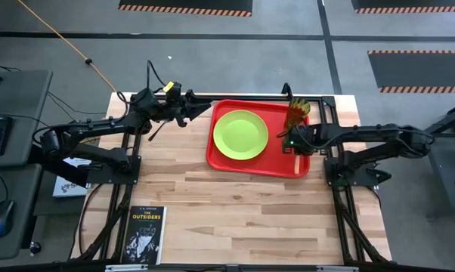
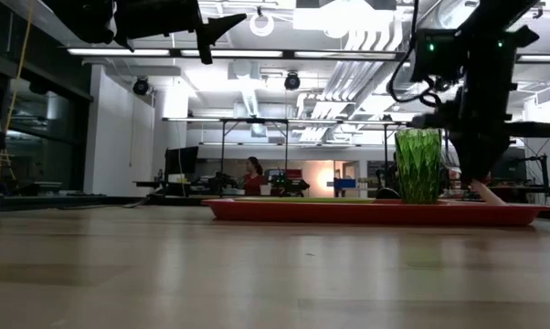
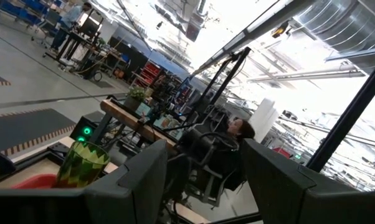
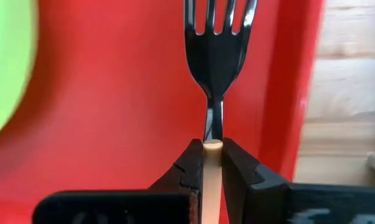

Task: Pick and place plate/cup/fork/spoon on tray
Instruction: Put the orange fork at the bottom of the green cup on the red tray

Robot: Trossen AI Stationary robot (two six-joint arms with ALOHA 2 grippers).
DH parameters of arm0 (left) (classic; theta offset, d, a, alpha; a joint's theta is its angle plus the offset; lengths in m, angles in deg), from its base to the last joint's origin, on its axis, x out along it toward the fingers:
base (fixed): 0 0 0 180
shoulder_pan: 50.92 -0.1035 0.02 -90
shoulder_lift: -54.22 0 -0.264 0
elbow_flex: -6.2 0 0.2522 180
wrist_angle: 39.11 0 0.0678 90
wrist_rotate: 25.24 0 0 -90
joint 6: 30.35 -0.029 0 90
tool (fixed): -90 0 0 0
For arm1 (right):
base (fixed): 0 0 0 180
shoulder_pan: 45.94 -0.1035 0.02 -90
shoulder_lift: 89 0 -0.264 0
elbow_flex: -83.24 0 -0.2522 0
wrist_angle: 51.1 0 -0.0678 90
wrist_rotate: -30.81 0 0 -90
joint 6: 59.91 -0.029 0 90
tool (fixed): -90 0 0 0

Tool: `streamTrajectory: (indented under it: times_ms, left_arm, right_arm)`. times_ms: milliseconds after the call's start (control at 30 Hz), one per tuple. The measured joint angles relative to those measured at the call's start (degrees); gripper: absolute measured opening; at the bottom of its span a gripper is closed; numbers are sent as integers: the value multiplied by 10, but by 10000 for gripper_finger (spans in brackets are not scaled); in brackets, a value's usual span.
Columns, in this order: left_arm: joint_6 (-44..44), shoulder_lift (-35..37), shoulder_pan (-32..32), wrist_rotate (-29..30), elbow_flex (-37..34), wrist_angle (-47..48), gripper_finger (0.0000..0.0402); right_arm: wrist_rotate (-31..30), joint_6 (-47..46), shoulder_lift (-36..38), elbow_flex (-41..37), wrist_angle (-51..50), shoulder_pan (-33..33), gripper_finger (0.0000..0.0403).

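The red tray [image 1: 258,162] lies at the table's far right, with the lime-green plate [image 1: 240,134] flat on it and the green cup [image 1: 297,113] upright in its far right corner; the cup also shows in the low view [image 2: 418,164]. My right gripper [image 1: 286,138] is low over the tray between the plate and the right rim, shut on the fork [image 4: 217,37]. My left gripper [image 1: 197,111] is open and empty, high above the table left of the tray [image 2: 222,25]. A thin dark stick [image 1: 157,130] under the left arm may be the spoon; I cannot tell. My right gripper pinches the fork's peach handle [image 4: 212,147] between its two fingertips, at the end next to the metal neck. The fingers point down and lie across the fork. The tines [image 4: 220,18] reach out past the fingertips over the red tray floor. The handle slants down toward the tray [image 2: 490,193].
A book [image 1: 145,233] lies at the table's near left corner. Bare wood lies between the tray and the near edge. A desk with keyboard and mouse stands left of the table. People and benches show in the room beyond.
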Motion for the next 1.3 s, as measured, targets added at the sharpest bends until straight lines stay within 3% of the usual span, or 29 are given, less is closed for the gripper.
streamTrajectory:
  times_ms: [267, 667, 1300]
  left_arm:
    - [0, 0, 0, 1, 0, 0, 200]
    - [0, 0, 0, 1, 0, 0, 200]
    - [5, 0, 0, 0, 0, 0, 200]
  right_arm:
    - [-6, 20, 0, -28, 47, 32, 14]
    - [52, 9, 0, -81, 111, 62, 21]
    - [38, -5, 0, -81, 114, 74, 40]
